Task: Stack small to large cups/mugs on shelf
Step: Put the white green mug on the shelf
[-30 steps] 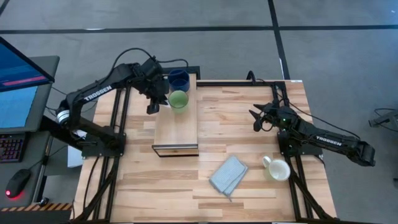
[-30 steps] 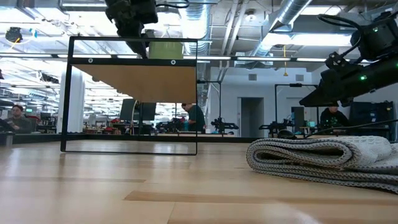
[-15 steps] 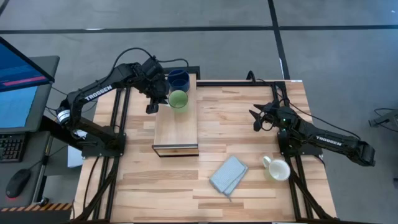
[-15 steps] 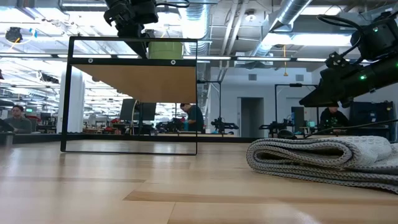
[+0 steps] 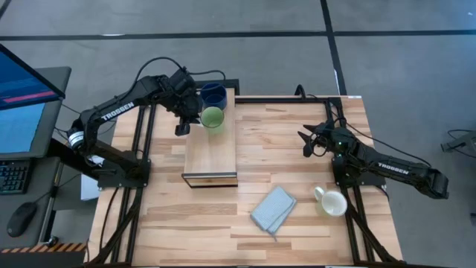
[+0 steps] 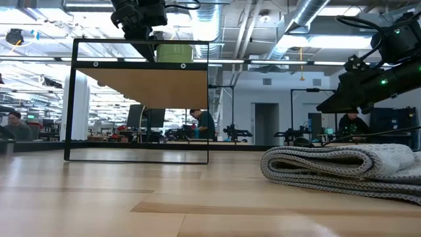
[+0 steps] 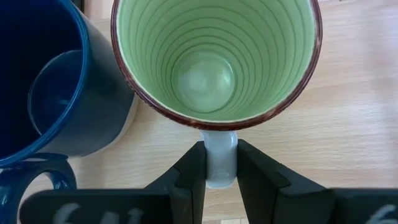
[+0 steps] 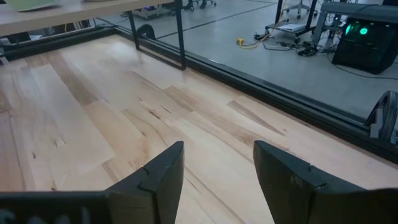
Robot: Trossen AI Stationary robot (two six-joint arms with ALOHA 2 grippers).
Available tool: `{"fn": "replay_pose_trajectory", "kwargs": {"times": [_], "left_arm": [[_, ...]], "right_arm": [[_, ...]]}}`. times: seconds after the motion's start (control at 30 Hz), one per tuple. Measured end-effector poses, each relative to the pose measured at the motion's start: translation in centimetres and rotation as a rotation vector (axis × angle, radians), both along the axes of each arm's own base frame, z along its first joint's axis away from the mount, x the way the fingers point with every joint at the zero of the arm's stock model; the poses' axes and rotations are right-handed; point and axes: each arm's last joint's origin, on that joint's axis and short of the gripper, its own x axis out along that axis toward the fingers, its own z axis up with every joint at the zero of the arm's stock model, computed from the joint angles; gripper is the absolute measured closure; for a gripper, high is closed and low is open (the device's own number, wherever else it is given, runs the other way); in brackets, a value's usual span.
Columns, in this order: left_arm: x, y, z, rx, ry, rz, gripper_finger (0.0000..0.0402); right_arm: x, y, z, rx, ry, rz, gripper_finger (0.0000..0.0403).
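The green mug (image 7: 214, 59) stands upright on the shelf (image 5: 210, 152), at its far end, touching the blue mug (image 7: 46, 87) beside it. The left end effector (image 7: 219, 163) is down at the green mug w/ its two fingers (image 7: 189, 171) on both sides of the handle, clenched on it. The white mug (image 5: 332, 202) stands on the bench (image 5: 297, 149) near the right edge, well apart from the shelf. A folded cloth (image 5: 273, 209) lies between shelf & white mug. The right end effector (image 8: 217, 168) waits over the bench's right side, fingers spread, grasping nothing.
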Motion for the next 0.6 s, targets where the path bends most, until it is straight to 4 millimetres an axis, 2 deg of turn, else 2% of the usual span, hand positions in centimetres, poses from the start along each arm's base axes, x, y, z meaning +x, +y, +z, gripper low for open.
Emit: {"fn": "replay_pose_trajectory", "kwargs": {"times": [0.3, 0.6], "left_arm": [[0.0, 0.01, 0.0, 0.011, 0.002, -0.013, 0.0333], [0.02, 0.15, 0.0, 0.018, 0.011, 0.045, 0.0333]], "right_arm": [[0.0, 0.0, 0.0, -0.001, 0.001, 0.0, 0.0187], [0.0, 0.0, 0.0, -0.002, 0.001, 0.001, 0.0187]]}}
